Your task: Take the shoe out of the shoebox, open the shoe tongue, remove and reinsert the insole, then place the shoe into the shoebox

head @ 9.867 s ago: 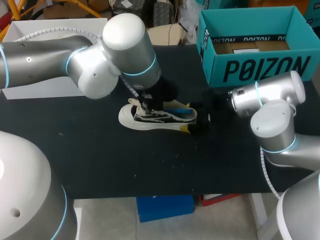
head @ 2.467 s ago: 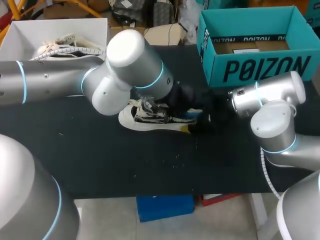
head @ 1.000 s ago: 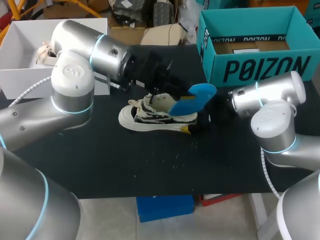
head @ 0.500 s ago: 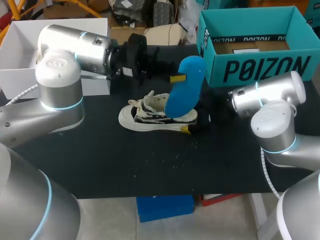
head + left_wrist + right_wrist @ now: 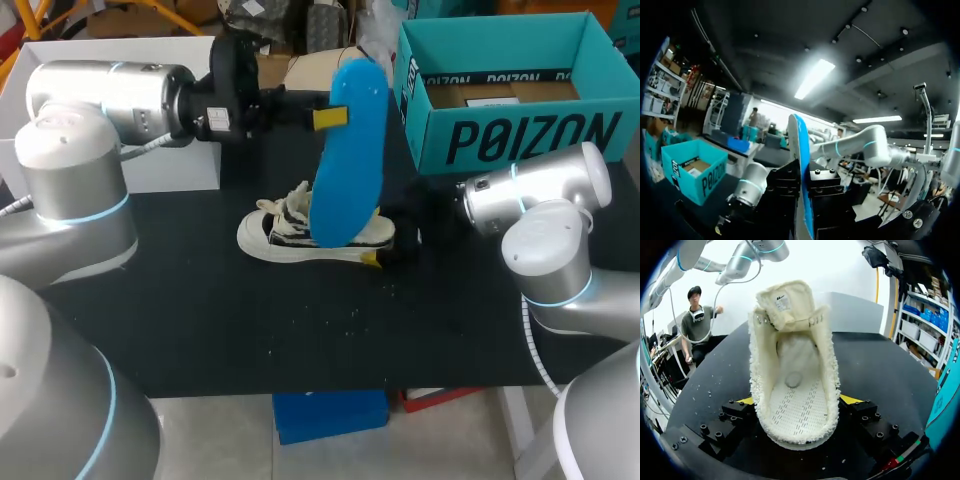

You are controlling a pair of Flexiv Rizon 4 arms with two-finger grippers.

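Insole [image 5: 345, 150], blue and nearly upright, is hanging clamped in my left tool [image 5: 322, 118], lower end just over the shoe [image 5: 290, 235] my right tool [image 5: 799, 400] is gripping by the heel on the surface [image 5: 250, 330].

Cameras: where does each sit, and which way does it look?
Head view: above and behind the robot, looking down on the table; both arms show, left gripper holding the blue insole up, right gripper at the shoe.
Left wrist view: on the left wrist, looking out along its fingers, which clamp the insole.
Right wrist view: on the right wrist, looking into the shoe, yellow tips either side of its heel.
Shared: head and left wrist views both show insole and teal shoebox.
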